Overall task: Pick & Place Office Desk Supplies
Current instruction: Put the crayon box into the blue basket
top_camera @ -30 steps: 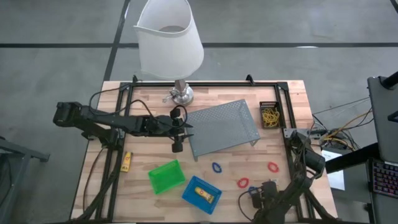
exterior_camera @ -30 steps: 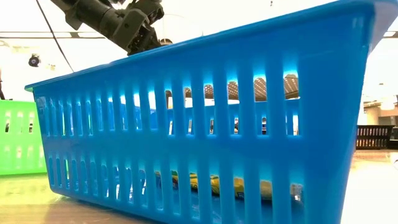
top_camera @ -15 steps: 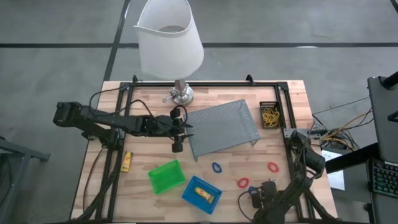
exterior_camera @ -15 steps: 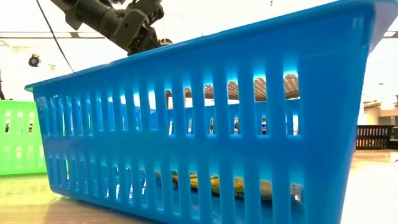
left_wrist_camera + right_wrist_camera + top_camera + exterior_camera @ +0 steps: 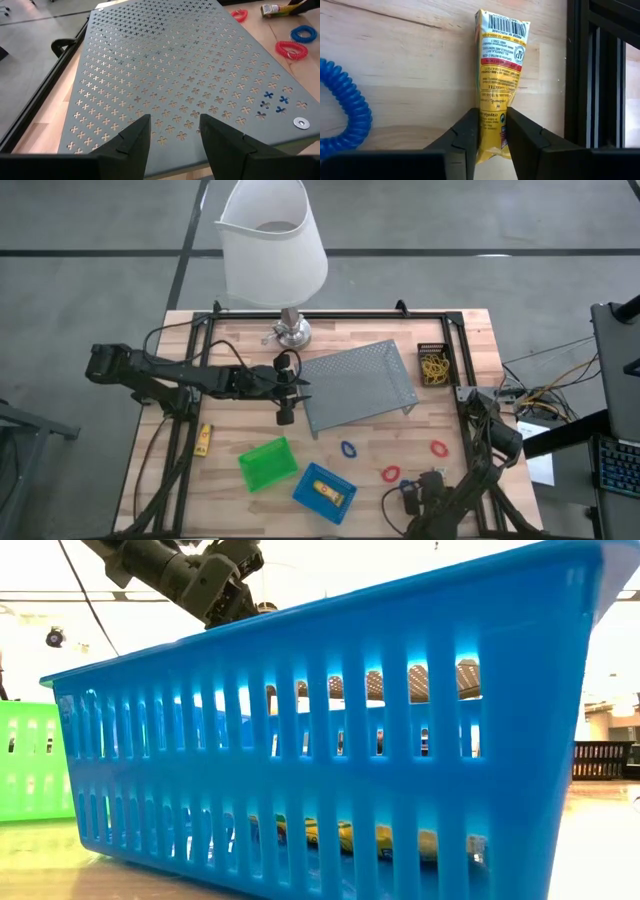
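the right gripper (image 5: 490, 135) has its two fingers (image 5: 462, 137) clenched on a yellow stick (image 5: 497, 75) with a barcode label, low on the wooden table (image 5: 395, 75) at its near edge, beside a blue loop (image 5: 345, 115). the left gripper (image 5: 170, 137) hangs spread and empty over the grey mesh tray (image 5: 175, 65). another yellow stick lies in the blue bin (image 5: 323, 491), next to the green bin (image 5: 267, 463).
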Action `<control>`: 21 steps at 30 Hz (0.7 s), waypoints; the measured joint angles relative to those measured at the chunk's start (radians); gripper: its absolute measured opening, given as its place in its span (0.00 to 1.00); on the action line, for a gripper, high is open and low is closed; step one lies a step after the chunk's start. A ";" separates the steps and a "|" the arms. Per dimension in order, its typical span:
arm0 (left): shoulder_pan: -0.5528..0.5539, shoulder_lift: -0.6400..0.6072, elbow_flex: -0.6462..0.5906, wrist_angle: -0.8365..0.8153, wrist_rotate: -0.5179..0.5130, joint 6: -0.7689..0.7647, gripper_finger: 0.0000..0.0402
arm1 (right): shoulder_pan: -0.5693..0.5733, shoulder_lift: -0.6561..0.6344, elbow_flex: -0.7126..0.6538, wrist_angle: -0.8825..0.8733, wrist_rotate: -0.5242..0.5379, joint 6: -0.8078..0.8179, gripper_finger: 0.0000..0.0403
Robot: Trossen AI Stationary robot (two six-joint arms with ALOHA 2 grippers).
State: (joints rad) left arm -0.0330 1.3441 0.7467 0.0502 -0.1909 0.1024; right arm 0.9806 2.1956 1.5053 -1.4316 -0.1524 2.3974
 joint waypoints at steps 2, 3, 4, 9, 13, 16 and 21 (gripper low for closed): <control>0.000 0.000 0.000 0.000 0.000 0.000 0.43 | 0.000 0.001 0.018 -0.022 0.000 0.000 0.21; 0.000 0.000 0.000 0.000 0.000 0.000 0.43 | 0.000 0.001 0.029 -0.044 0.000 0.000 0.20; 0.000 0.000 0.000 0.000 0.000 0.000 0.43 | 0.000 0.001 0.042 -0.070 0.000 0.000 0.20; 0.000 0.000 0.000 0.000 0.000 0.000 0.43 | 0.001 -0.005 0.105 -0.132 0.000 0.000 0.21; 0.000 0.000 0.000 -0.002 0.000 0.000 0.43 | 0.002 -0.018 0.147 -0.135 0.041 0.000 0.20; 0.000 0.000 0.000 -0.003 0.000 0.000 0.43 | 0.002 -0.019 0.189 -0.139 0.112 0.000 0.18; 0.000 0.000 0.000 -0.003 0.000 0.000 0.43 | 0.006 -0.029 0.270 -0.139 0.365 -0.020 0.16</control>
State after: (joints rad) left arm -0.0333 1.3441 0.7467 0.0468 -0.1908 0.1027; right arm 0.9862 2.1666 1.7750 -1.5704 0.2123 2.3776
